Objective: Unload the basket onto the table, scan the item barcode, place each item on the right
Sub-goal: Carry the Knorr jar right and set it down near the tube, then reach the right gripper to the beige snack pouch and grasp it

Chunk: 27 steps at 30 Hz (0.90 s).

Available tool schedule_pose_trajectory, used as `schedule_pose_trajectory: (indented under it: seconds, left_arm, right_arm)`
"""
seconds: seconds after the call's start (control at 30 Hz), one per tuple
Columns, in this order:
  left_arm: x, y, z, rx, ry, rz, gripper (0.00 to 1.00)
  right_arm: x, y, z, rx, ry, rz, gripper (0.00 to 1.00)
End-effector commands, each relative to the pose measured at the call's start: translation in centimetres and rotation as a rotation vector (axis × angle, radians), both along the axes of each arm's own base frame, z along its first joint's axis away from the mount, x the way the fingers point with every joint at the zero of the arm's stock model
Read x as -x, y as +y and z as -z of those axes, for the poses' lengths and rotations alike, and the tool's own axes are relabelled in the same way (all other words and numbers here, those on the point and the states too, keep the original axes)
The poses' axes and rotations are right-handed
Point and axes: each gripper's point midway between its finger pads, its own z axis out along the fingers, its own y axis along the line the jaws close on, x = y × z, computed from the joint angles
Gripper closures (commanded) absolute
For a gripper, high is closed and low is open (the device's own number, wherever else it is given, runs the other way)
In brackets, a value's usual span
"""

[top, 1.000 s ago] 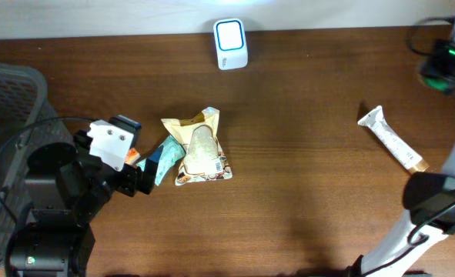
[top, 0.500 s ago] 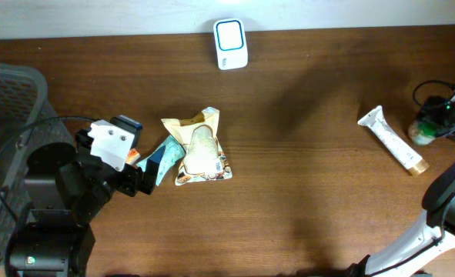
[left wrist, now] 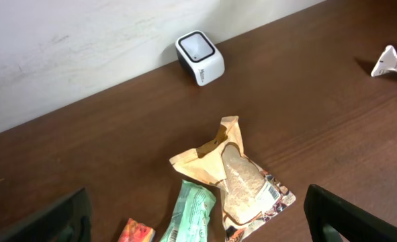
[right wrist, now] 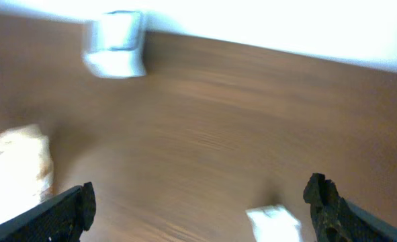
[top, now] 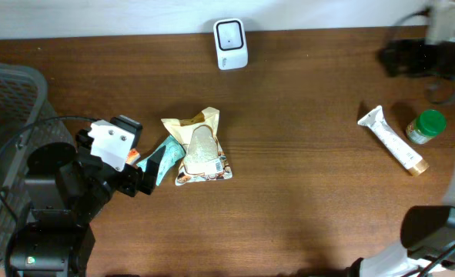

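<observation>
Both claws gape wide and hold nothing: the left gripper (left wrist: 198, 212) at the near left, the right gripper (right wrist: 199, 205) over the far right corner. The scanner (top: 231, 44) stands at the far edge with bare table before it. The green-lidded jar (top: 426, 127) stands upright just right of a white tube (top: 391, 140) — well apart from the scanner. A paper bag (top: 200, 146) and teal packet (top: 164, 160) lie touching left of centre, with a grey basket (top: 11, 115) at the far left.

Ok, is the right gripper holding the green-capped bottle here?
No, the green-capped bottle sits on the table beside the white tube, while the right gripper is open and empty.
</observation>
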Motion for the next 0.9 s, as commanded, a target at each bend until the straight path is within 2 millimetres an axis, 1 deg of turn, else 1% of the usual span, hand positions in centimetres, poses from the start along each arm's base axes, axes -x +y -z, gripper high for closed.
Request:
schedule_pose_trajectory:
  seconds: [0.0,0.07,0.1,0.17,0.2,0.27,0.3,0.37,0.4,0.5,0.57,0.6,0.63,0.73,0.8,0.87]
  left_arm:
    - [0.1,-0.1,-0.3,0.019,-0.003,0.003,0.01]
    - [0.1,-0.1,-0.3,0.019,-0.003,0.003,0.01]
    - [0.1,-0.1,-0.3,0.019,-0.003,0.003,0.01]
    - [0.1,-0.1,-0.2,0.019,-0.003,0.003,0.01]
    - [0.1,-0.1,-0.2,0.019,-0.003,0.003,0.01]
    - [0.1,-0.1,-0.2,0.018,-0.003,0.002,0.01]
    - [0.1,-0.1,-0.2,0.018,-0.003,0.002,0.01]
    - [0.1,-0.1,-0.2,0.018,-0.003,0.002,0.01]
    - [0.1,-0.1,-0.2,0.018,-0.003,0.002,0.01]
    - [0.1,-0.1,-0.2,0.018,-0.002,0.002,0.01]
    - [0.1,-0.1,-0.2,0.019,-0.002,0.003,0.01]
    - [0.1,-0.1,-0.2,0.018,-0.003,0.002,0.01]
    - [0.1,-0.1,-0.2,0.018,-0.003,0.002,0.01]
    - [0.1,-0.1,-0.2,0.018,-0.003,0.002,0.01]
    - [0.1,-0.1,-0.2,0.018,-0.003,0.002,0.01]
    - [0.1,-0.1,-0.2,0.018,-0.003,0.002,0.01]
  right_arm:
    - [0.0,11.8,3.3,-0.075,-0.071,-0.545,0.02]
    - [0.3,16.6,5.3,-0.13,-0.097,-0.74,0.02]
    - [0.3,19.2,7.0,-0.172,-0.103,-0.839,0.02]
    - [-0.2,22.4,10.1,-0.273,-0.088,-0.921,0.02]
    - [-0.3,23.5,11.4,-0.328,-0.095,-0.965,0.02]
    - [0.0,25.0,13.4,-0.44,-0.103,-1.022,0.02]
    - [0.0,25.4,14.2,-0.477,-0.101,-1.032,0.02]
    - [0.3,26.9,17.0,-0.568,-0.05,-1.045,0.02]
    - [0.6,27.6,17.8,-0.586,-0.03,-1.055,0.02]
    - [1.9,30.7,20.9,-0.601,0.02,-1.112,0.02]
    - [2.7,31.9,22.6,-0.611,0.056,-1.131,0.02]
    - [2.8,32.0,23.2,-0.616,0.07,-1.129,0.02]
    - [2.9,32.0,24.3,-0.628,0.092,-1.122,0.02]
    - [3.3,32.7,25.1,-0.659,0.106,-1.126,0.02]
    - [3.3,34.4,26.5,-0.664,0.153,-1.118,0.02]
    - [3.4,35.5,28.0,-0.621,0.201,-1.104,0.02]
